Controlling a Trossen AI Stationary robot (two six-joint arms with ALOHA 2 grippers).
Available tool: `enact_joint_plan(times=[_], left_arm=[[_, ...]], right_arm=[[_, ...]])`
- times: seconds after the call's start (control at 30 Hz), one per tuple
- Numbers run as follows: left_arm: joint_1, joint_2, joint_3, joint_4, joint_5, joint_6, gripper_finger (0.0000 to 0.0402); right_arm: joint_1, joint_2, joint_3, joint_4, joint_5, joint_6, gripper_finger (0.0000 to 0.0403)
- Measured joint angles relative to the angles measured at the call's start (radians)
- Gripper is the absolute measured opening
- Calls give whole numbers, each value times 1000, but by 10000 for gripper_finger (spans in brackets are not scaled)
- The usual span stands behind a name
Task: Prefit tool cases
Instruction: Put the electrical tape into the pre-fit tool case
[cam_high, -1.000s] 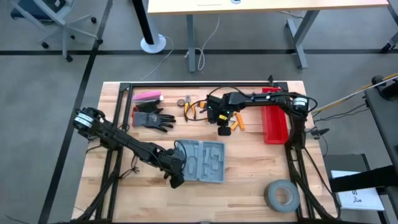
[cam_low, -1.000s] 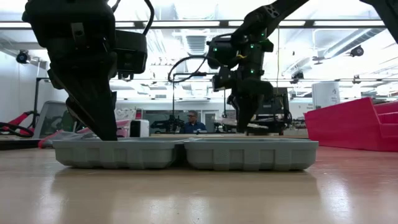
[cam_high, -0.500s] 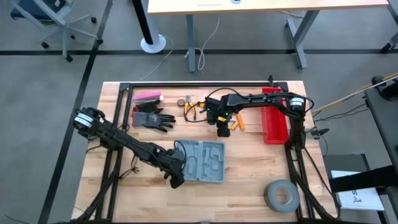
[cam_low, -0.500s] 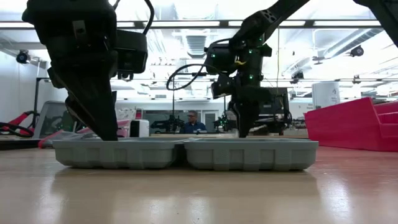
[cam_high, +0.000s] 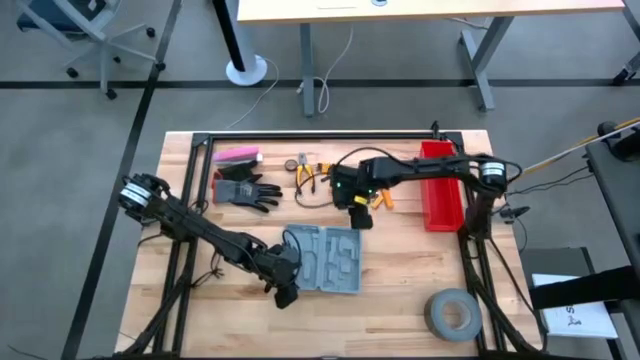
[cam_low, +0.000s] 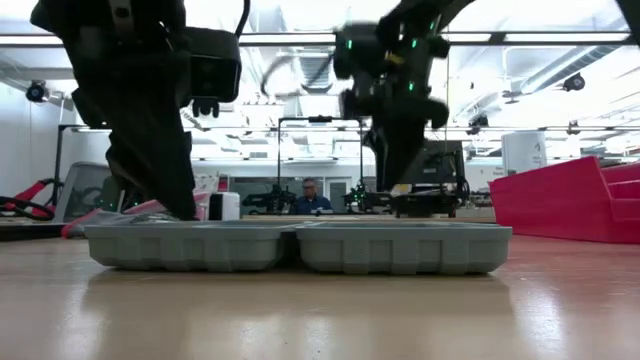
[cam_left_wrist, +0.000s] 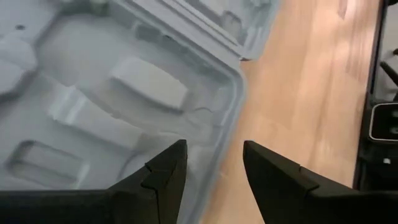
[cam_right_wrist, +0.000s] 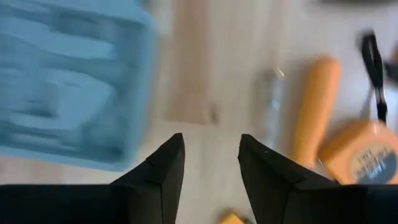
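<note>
Since the earlier frame the right claw (cam_high: 360, 215) has risen a little, its fingers now parted and gripping nothing. Tool case (cam_high: 325, 258) lies open flat, mid-desk (cam_high: 400, 310), its moulded slots looking bare. Left claw (cam_high: 284, 293) sits at the case's near-left corner, fingers apart astride the rim, no firm grip. Orange tools (cam_high: 381, 199) lie just beyond the right claw. Judged: fitting barely begun, all tools still left.

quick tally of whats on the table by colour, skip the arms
grey-blue: 1, the open tool case
red: 1, bin
grey: 1, tape roll
black: 2, glove and small round roll
pink: 1, flat item
orange: a cluster of small tools, number unclear
total: 6, plus the cluster
</note>
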Motion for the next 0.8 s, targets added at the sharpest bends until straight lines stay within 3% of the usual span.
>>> enact_joint_plan(times=[0.37,0.8], left_arm=[[-13,125,68,-9,-10,-3,165],[-42,140,136,-16,25,-30,165]], right_arm=[[231,-21,0,114,-23,82,106],[346,-27,0,120,-19,212,98]])
